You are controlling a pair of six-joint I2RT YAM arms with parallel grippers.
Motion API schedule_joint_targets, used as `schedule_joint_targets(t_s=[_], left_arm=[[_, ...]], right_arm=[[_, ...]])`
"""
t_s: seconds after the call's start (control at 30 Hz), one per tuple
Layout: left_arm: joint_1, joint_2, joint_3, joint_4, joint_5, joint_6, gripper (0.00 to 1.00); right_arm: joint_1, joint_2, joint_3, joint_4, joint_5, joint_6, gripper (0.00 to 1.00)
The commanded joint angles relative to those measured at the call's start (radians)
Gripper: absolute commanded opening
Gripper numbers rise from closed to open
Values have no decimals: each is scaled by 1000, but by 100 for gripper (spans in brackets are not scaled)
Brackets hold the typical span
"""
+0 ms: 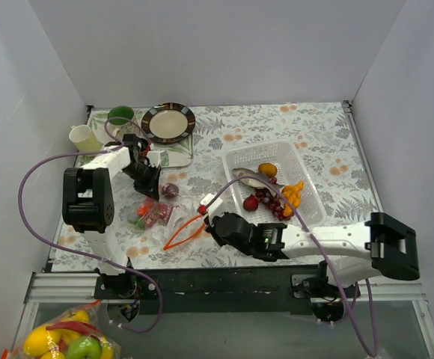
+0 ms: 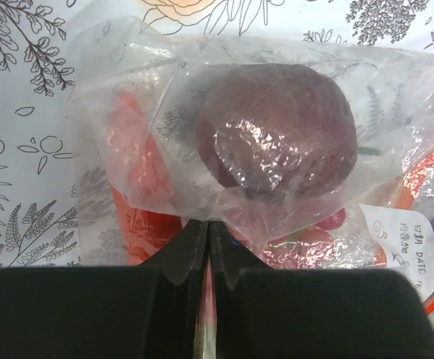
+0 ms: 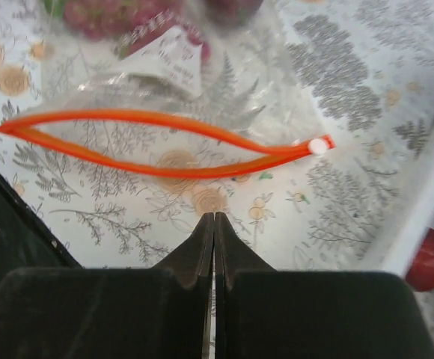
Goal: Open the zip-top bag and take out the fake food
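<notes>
The zip-top bag [image 1: 157, 213] lies between my two grippers, its red-orange zip strip [image 3: 164, 142] gaping open towards the right gripper. My left gripper [image 2: 208, 223] is shut on a fold of the bag's clear plastic [image 2: 277, 202]. A dark purple round fruit [image 2: 277, 134] and red pieces [image 2: 138, 187] show through the plastic. My right gripper [image 3: 214, 217] is shut on nothing, just short of the open mouth and over bare tablecloth. More fake food lies in the white basket [image 1: 307, 176]: an orange fruit [image 1: 267, 169], a grey fish [image 1: 250, 178], grapes [image 1: 273, 200] and orange pieces [image 1: 293, 194].
A dark plate [image 1: 168, 122], a green cup [image 1: 120, 116] and a cream cup [image 1: 82, 137] stand at the back left. A bag of lemons and a green apple [image 1: 67, 338] lies off the table at the near left. White walls close in three sides.
</notes>
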Motion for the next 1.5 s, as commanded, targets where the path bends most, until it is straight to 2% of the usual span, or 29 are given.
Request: schedule_joint_targets(t_s=[0.0, 0.03, 0.07, 0.17, 0.33, 0.53, 0.63, 0.77, 0.87, 1.0, 1.27, 1.47], left_arm=[[-10, 0, -13, 39, -32, -5, 0], [-10, -4, -13, 35, -32, -2, 0], [-10, -7, -14, 33, -30, -2, 0], [-12, -15, -14, 24, -27, 3, 0], [-13, -26, -22, 13, -14, 9, 0], [-13, -23, -25, 13, -26, 6, 0], [-15, 0, -14, 9, -30, 5, 0], [-24, 36, 7, 1, -30, -5, 0], [-36, 55, 21, -7, -32, -12, 0], [-47, 75, 30, -7, -43, -17, 0], [-65, 111, 70, -17, -61, -18, 0], [-88, 120, 88, -31, -84, -20, 0]], right_arm=[[14, 112, 57, 149, -46, -18, 5], [14, 159, 68, 172, -54, -22, 7], [14, 184, 79, 187, -66, -27, 16], [12, 279, 140, 212, -83, -56, 28], [-19, 425, 232, 226, -97, -70, 32], [-62, 540, 323, 211, -152, -105, 47], [-85, 558, 317, 255, -178, -105, 52], [-92, 580, 301, 355, -143, -147, 67], [-94, 605, 304, 419, -120, -165, 74], [-98, 634, 289, 477, -135, -194, 75], [-98, 569, 30, 654, -150, -102, 65], [-98, 588, 13, 778, -149, -127, 59]])
